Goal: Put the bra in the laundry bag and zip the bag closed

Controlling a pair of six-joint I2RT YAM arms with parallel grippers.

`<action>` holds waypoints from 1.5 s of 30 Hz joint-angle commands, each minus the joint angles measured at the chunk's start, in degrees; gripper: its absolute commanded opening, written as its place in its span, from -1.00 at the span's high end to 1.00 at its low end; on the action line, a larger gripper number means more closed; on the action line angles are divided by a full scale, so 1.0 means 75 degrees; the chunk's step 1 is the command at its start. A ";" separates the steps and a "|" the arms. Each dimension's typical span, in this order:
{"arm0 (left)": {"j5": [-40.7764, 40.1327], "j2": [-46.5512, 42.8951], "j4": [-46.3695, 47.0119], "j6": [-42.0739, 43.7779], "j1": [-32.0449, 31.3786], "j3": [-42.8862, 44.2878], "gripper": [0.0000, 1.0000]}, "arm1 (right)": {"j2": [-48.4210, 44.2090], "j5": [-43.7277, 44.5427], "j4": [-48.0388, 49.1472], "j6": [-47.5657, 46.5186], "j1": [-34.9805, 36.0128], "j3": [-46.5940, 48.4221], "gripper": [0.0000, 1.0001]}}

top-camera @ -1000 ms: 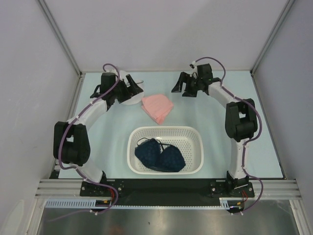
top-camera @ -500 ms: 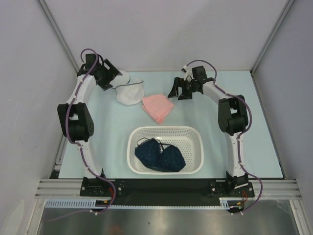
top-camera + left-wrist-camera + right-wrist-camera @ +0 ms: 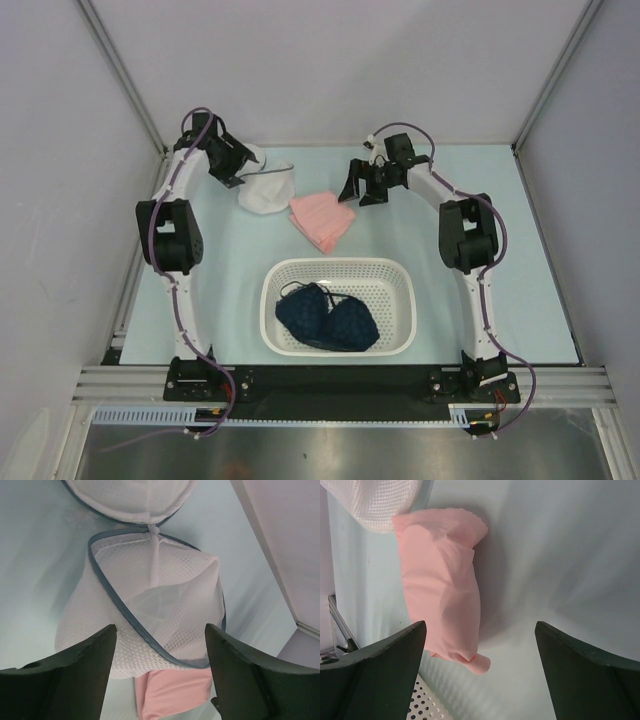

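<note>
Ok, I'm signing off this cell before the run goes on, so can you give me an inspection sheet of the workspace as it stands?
Surface: pale blue table, no stains seen.
Job's things: laundry bag unzipped, flap open, far left; pink folded garment beside it, outside.
Clutter: white basket holding a dark blue bra.
Grippers: left gripper fingers open, astride the bag; right gripper fingers open above the pink garment.
Cables: purple cables along both arms, no snag seen.
Surroundings: pale walls; nothing else seen.

laundry bag (image 3: 265, 190) left of cloth (image 3: 322, 220), behind basket (image 3: 340, 264)
</note>
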 commanded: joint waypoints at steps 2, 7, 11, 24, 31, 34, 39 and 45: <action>0.0229 0.0364 -0.0030 0.0175 -0.0042 0.0770 -0.29 | 0.0287 0.0077 -0.0425 0.0203 0.0221 0.0634 -0.89; 0.0252 0.0107 0.0297 0.1030 -0.0251 0.0351 -0.04 | 0.0627 -0.0122 -0.0578 0.0613 0.0455 0.0975 -0.78; 0.0440 -0.0173 0.0380 0.1558 -0.0323 -0.0013 0.28 | 0.0721 -0.0181 -0.0204 0.1222 0.0584 0.0788 -0.54; -0.0684 -0.2867 0.1633 0.2859 -0.1084 -0.2918 1.00 | -0.0098 0.0439 0.1016 0.2489 0.0655 -0.0442 0.76; -0.1246 -0.3725 0.2244 0.3012 -0.1564 -0.4337 1.00 | -0.1773 0.1505 0.0794 0.2162 0.0479 -0.1474 1.00; -0.1422 -0.3866 0.2290 0.3000 -0.2009 -0.4548 1.00 | -0.2312 0.2079 0.0419 0.1950 0.0502 -0.1440 1.00; -0.1540 -0.4241 0.2887 0.2684 -0.2538 -0.5391 1.00 | -0.2829 0.3017 0.0161 0.1880 0.0608 -0.0937 1.00; -0.1435 -0.5117 0.3286 0.2508 -0.2468 -0.6341 -0.35 | -0.2467 0.3463 -0.0132 0.1962 0.0912 0.0621 1.00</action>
